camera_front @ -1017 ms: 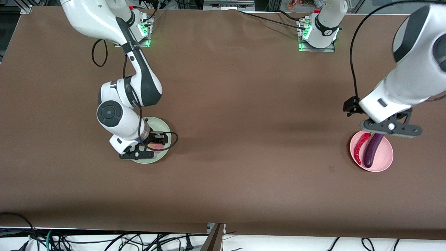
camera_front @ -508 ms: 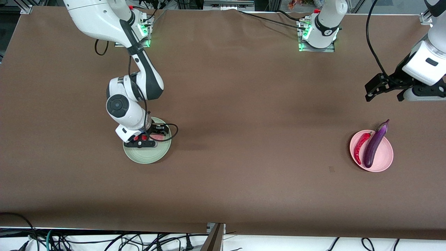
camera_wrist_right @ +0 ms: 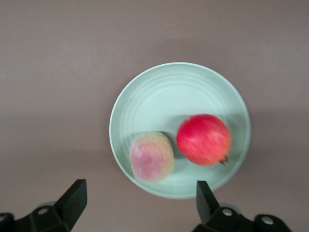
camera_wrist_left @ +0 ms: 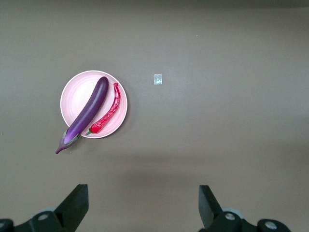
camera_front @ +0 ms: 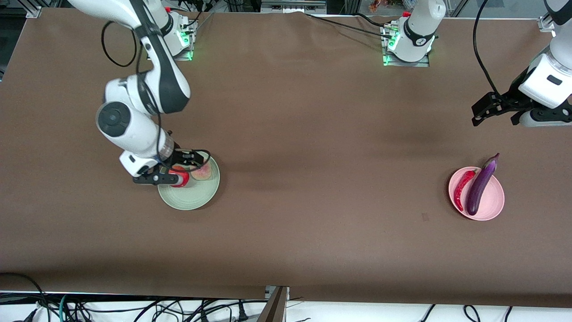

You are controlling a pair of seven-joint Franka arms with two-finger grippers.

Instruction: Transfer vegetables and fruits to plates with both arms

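The pale green plate (camera_front: 192, 199) holds the red pomegranate (camera_front: 179, 171) and the yellowish-pink peach (camera_front: 202, 171) side by side. They also show in the right wrist view: plate (camera_wrist_right: 164, 92), pomegranate (camera_wrist_right: 203, 139), peach (camera_wrist_right: 151, 156). My right gripper (camera_front: 158, 180) is open and empty, up over the plate's rim (camera_wrist_right: 140, 205). The pink plate (camera_front: 491, 202) holds the purple eggplant (camera_front: 478, 190), whose stem end overhangs the rim, and the red chili (camera_front: 461, 188). My left gripper (camera_front: 536, 120) is open and empty, high above the table beside that plate (camera_wrist_left: 142, 208).
A small pale patch (camera_front: 425, 217) lies on the brown table near the pink plate, and shows in the left wrist view (camera_wrist_left: 158, 79). The arm bases (camera_front: 406, 42) stand along the table's edge farthest from the front camera. Cables hang below the edge nearest it.
The right gripper has risen off the green plate and shifted toward the right arm's end, uncovering the peach. The left gripper rose away from the pink plate and has since held nearly still.
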